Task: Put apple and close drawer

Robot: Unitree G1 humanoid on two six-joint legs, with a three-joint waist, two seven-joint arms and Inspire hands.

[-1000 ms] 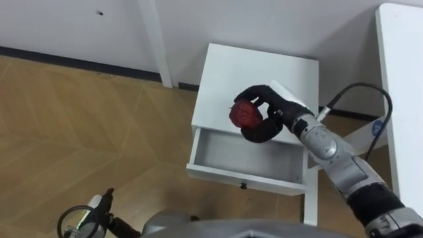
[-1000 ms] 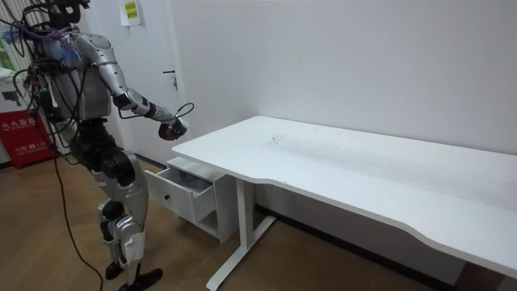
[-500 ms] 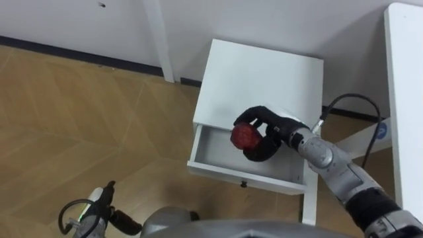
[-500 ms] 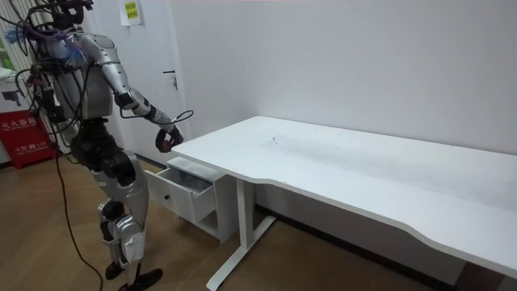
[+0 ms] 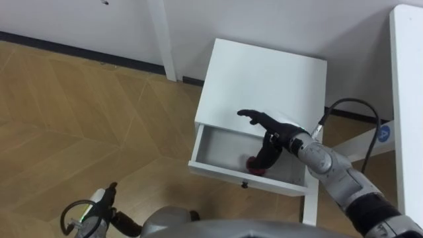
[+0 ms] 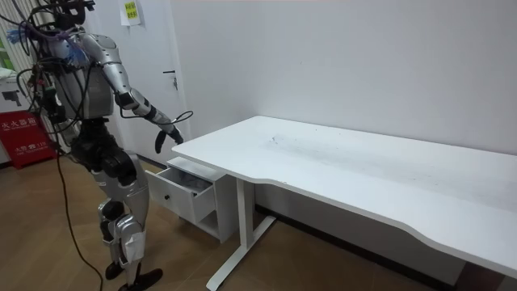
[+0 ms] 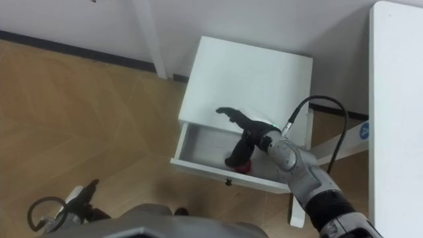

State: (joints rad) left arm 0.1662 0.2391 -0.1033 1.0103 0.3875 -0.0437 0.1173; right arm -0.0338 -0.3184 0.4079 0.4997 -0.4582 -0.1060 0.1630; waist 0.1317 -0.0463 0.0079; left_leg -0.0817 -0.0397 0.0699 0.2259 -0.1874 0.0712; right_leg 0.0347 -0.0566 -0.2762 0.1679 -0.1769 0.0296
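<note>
The red apple lies inside the open white drawer, near its front wall, partly hidden behind my thumb. My right hand hovers just above it, open with the fingers stretched out to the left and the thumb pointing down. It holds nothing. The drawer is pulled out from a small white cabinet against the wall. In the room view I stand beside the cabinet with my right hand reached out over the drawer. My left hand hangs low at the view's lower left.
A large white desk stands right of the cabinet, its edge along the right side of the eye views. Wooden floor lies to the left and in front. A white door frame post rises behind the cabinet.
My right hand has opened and let go of the apple, which now lies in the drawer. The hand has sunk a little towards the drawer.
</note>
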